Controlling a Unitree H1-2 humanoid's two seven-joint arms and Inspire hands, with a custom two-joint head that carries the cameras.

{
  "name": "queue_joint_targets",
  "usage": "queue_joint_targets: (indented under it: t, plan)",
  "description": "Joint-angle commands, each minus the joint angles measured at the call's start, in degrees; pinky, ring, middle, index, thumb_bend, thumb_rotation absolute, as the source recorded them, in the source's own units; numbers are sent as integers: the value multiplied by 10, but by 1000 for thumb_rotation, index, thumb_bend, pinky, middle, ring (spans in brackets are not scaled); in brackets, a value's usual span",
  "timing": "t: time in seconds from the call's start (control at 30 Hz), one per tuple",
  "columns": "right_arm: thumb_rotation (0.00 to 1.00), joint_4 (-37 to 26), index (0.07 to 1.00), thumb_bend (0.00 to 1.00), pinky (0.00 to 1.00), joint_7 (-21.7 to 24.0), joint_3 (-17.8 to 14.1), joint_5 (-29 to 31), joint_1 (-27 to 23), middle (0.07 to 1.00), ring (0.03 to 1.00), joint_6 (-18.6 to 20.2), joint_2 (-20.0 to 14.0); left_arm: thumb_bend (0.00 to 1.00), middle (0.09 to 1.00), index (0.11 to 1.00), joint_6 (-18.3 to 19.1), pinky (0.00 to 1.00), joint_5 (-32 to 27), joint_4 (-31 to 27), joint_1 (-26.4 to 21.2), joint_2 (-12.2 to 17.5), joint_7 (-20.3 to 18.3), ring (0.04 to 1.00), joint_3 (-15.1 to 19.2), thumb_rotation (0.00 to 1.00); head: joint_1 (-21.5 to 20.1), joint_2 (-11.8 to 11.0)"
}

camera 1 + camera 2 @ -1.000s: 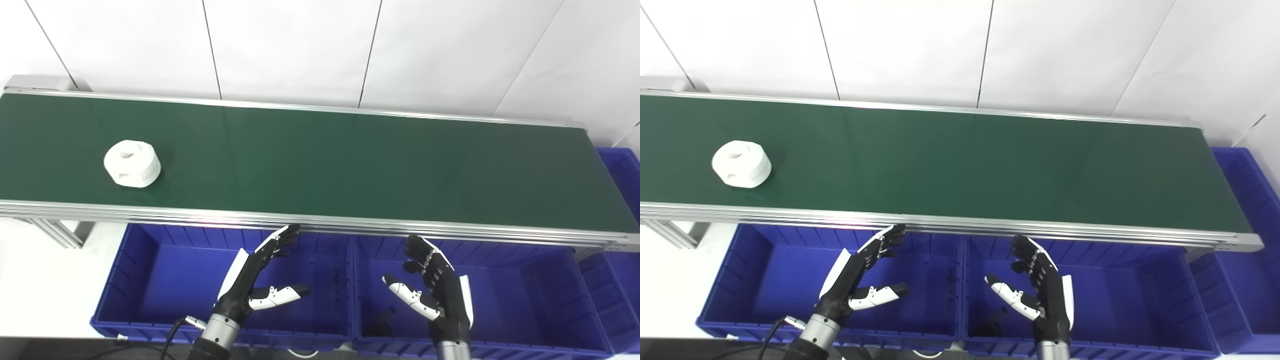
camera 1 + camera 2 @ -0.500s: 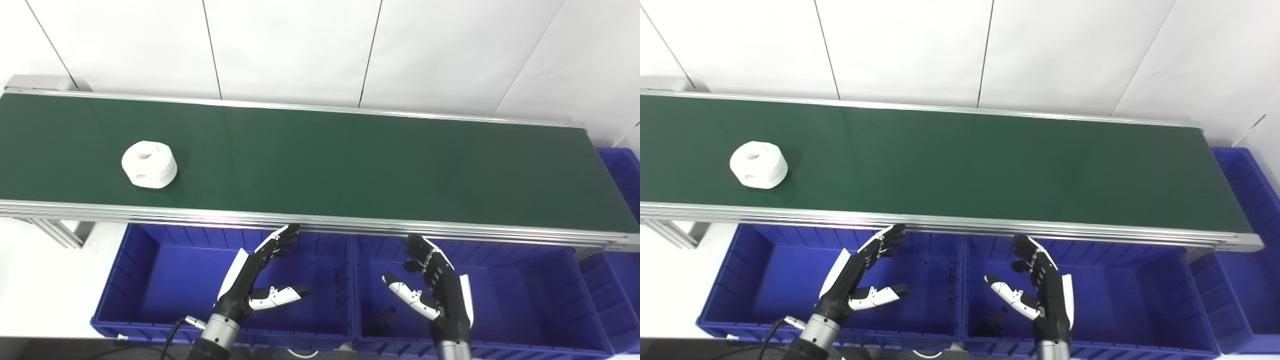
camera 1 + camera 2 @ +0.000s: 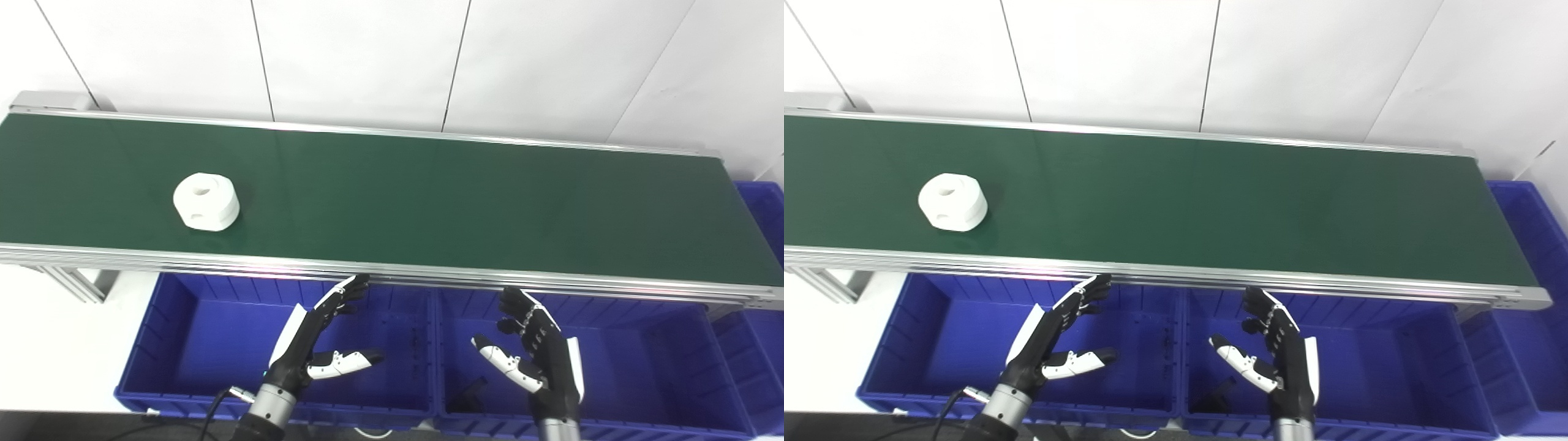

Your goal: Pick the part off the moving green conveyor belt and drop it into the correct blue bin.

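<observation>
Waiting is the step in hand, by my reading: nothing is held and the pick has not begun. The belt point(image 3: 429, 202) runs the whole width of the view, a green band in a silver frame, with a white panelled wall behind it. Below its near edge sit two blue bins side by side, the left bin point(image 3: 184, 343) and the right bin point(image 3: 674, 361); a third bin point(image 3: 759, 208) shows past the belt's right end. A small dark object point(image 3: 468, 392) lies on the floor of the right bin near its front left corner; what it is I cannot tell.

Both hands hover over the bins, just short of the belt's near edge. The left hand point(image 3: 315, 343) is over the left bin's right part, fingers point(image 3: 343, 294) spread and pointing at the belt, thumb out, holding nothing. The right hand point(image 3: 539, 361) is over the right bin's left part, likewise spread and empty.

The part point(image 3: 206, 202), a white round piece with a hole in its top, rests on the belt's left stretch, nearer the near edge than the far one, well apart from both hands.

The next move probably falls to the left hand: reach over the near rail, time the closing to the belt's travel, and close around the part's sides. Which bin is correct I cannot judge.
</observation>
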Motion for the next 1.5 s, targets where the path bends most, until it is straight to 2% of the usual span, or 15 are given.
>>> queue_joint_targets:
  t: [0.0, 0.13, 0.17, 0.2, 0.3, 0.4, 0.67, 0.8, 0.9, 0.97, 1.07, 1.13, 1.27, 1.4, 1.47]
  plan:
    - [98, 4, 764, 668, 776, 21, -6, 30, 1, 784, 800, -37, -12, 691, 900, 888, -26, 795, 6, 1, -2, -14, 7, 867, -6, 594, 9, -8]
    - [47, 15, 802, 605, 830, 47, -5, 56, 4, 826, 843, -51, -25, 701, 889, 885, -31, 780, 24, 22, -2, -21, 31, 856, -20, 605, 51, -41]
    - [26, 18, 806, 597, 844, 49, -6, 58, 5, 832, 849, -55, -27, 701, 886, 884, -31, 777, 29, 26, -3, -22, 38, 853, -23, 606, 51, -41]
    - [22, 23, 805, 589, 840, 48, -8, 55, 4, 831, 845, -59, -27, 704, 884, 884, -31, 775, 33, 30, -4, -22, 44, 851, -27, 615, 56, -51]
    - [55, 39, 798, 586, 831, 49, -13, 52, 2, 822, 830, -69, -30, 700, 884, 888, -31, 783, 40, 40, -7, -20, 59, 849, -39, 619, 58, -56]
    - [135, 53, 793, 629, 823, 51, -17, 51, 0, 819, 824, -71, -32, 702, 880, 884, -31, 786, 36, 50, -11, -19, 75, 845, -49, 608, 52, -67]
    - [137, 73, 774, 679, 794, 68, -29, 53, -5, 805, 810, -71, -24, 687, 892, 887, -31, 782, 20, 63, -18, -5, 98, 858, -73, 603, 39, -87]
    - [116, 70, 762, 705, 790, 65, -33, 47, -2, 791, 802, -71, -14, 691, 880, 883, -31, 779, 8, 32, -8, 9, 114, 849, -86, 592, 18, -86]
    - [154, 63, 762, 685, 741, 29, -27, -24, 2, 786, 778, -72, -18, 700, 871, 884, -31, 781, -5, -16, 6, 20, 117, 844, -91, 605, 11, -85]
    - [161, 60, 765, 677, 734, 24, -22, -35, 3, 794, 777, -72, -20, 695, 873, 882, -31, 785, -7, -49, 14, 23, 113, 846, -87, 581, 8, -84]
    - [155, 58, 761, 674, 731, 13, -16, -50, 3, 788, 774, -72, -25, 694, 881, 883, -31, 764, 5, -139, 18, 36, 106, 841, -71, 593, 6, -83]
    - [158, 58, 764, 668, 724, 6, -13, -58, 1, 788, 773, -72, -27, 686, 874, 877, -31, 754, 12, -175, 11, 42, 104, 829, -62, 604, 3, -83]
    - [129, 59, 765, 658, 713, -10, -6, -68, -3, 780, 765, -72, -29, 681, 871, 887, -21, 819, 7, -251, -32, 67, 71, 851, -20, 601, -9, -78]
    - [117, 59, 758, 653, 708, -22, 6, -70, -8, 775, 759, -72, -31, 664, 859, 880, -6, 758, 23, -271, -85, 93, 40, 819, 23, 582, -34, -72]
    - [96, 54, 755, 644, 716, -21, 9, -62, -7, 776, 764, -72, -28, 672, 856, 872, 3, 759, 24, -269, -111, 105, 25, 819, 40, 568, -43, -65]
